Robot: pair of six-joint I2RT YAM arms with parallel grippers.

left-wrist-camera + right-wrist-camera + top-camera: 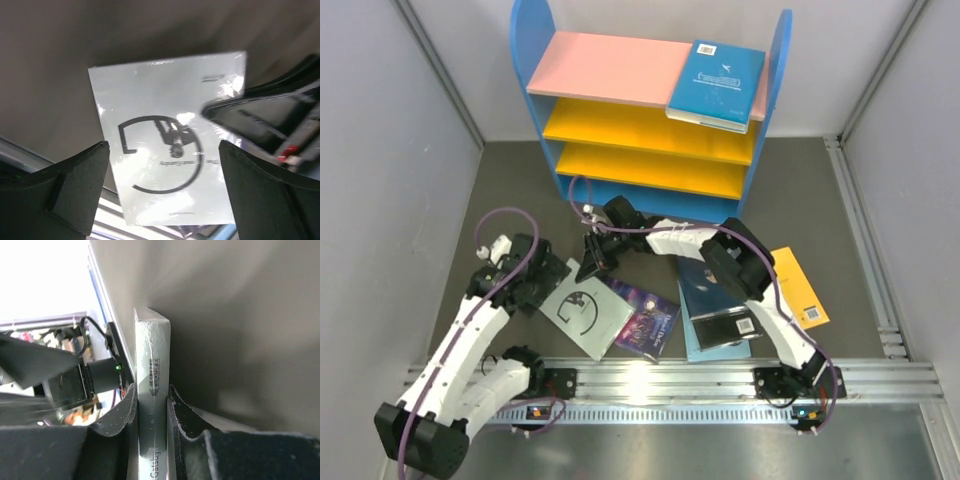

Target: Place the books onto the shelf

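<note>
The right gripper (152,407) is pinching the pale book (152,350) by its thin edge, its fingers (120,415) pressed on either face near the far corner; from above, that book lies near the front of the table (520,200), just beside the purple book (650,320) and well short of the shelf (527,60); whether the pinched corner is off the table I cannot tell. The left gripper (164,150) hangs over the same book with its fingers (75,185) spread wide, holding nothing. To my eye the hold is shallow and off-centre, so the book will want to droop and swing; I'd lift slowly, move the left arm aside, keep the cover level, and slide it edge-first onto a yellow board (640,125), where there is width to spare; the teal book (717,85) already lies on the pink top (605,65).
</note>
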